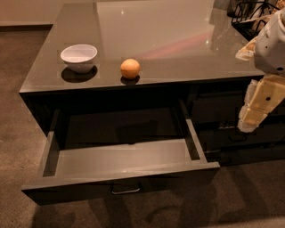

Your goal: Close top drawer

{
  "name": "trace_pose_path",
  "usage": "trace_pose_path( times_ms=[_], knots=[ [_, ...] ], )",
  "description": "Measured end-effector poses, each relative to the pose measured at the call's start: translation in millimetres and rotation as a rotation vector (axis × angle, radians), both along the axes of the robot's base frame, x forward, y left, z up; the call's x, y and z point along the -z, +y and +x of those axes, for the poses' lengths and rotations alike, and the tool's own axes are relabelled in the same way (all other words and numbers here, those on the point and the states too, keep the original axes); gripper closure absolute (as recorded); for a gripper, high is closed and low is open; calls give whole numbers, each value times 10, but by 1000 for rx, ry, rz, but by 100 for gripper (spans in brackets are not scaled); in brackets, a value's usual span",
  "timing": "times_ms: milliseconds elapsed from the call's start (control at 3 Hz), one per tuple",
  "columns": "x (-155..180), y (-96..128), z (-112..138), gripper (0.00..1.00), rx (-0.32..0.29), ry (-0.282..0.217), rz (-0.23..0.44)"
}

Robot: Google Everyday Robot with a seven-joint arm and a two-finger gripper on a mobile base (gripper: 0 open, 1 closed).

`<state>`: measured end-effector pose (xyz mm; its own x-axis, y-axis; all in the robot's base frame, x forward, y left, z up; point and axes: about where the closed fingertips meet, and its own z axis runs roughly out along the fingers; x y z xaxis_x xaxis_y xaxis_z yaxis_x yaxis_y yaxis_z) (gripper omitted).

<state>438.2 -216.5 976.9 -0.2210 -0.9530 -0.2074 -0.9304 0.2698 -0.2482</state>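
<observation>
A broad, glossy grey countertop on a dark cabinet is filling most of the view and is standing on a brown carpeted floor.

Below the countertop's front edge, on its left half, the wide shallow top drawer with a dark grey-black flat front is hanging pulled far out over the carpet. Its grey inner walls and floor are lying open to view, and nothing is showing inside it.

Under the countertop's right end, a separate bank of dark drawer fronts is sitting flush with the cabinet.

The robot's white and cream arm is reaching down in front of the countertop's right front corner. Its cream-coloured gripper is hanging before that right-hand bank, well apart from the open drawer and touching nothing visible. The gripper is spread wide open.

A black wire basket is resting at the countertop's far right corner.

A round white bowl is sitting upright near the countertop's front left. A small orange fruit is lying just to its right, close to the front edge and apart from the bowl.

A small metal bar handle is sitting centred on the open drawer's front.
</observation>
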Motion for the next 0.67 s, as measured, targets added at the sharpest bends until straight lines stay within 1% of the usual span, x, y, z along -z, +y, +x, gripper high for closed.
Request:
trace_pose_path(
  times_ms=[333,667],
  knots=[
    [1,7,4,0,-1,-2,0],
    [309,238,40,0,-36,29,4]
  ],
)
